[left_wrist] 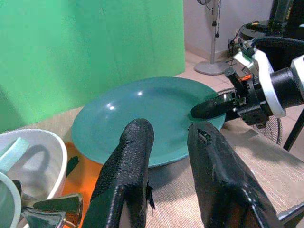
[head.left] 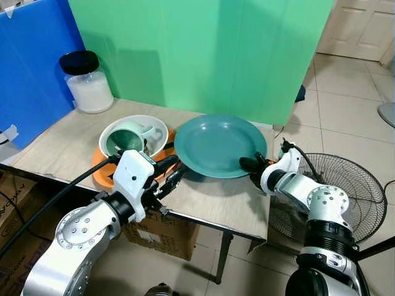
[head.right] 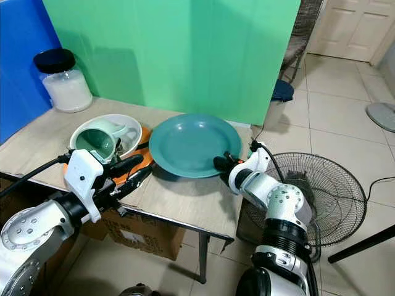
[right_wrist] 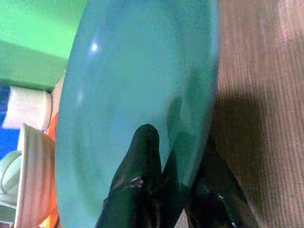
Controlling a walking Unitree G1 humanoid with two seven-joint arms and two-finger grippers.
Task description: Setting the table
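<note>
Teal plate (head.left: 219, 145), pinched at its near rim by the right gripper (head.left: 252, 165) and raised off the table (head.left: 58, 145), could tilt loose and strike the white bowl (head.left: 126, 123) beside the parted, empty left gripper (head.left: 170, 174).

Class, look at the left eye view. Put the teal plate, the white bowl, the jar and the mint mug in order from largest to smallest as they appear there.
1. Teal plate, clearly largest.
2. White bowl.
3. Jar, close to the bowl in apparent size, and it stands farther back, so this ranking is unsure.
4. Mint mug, lying in the bowl.
</note>
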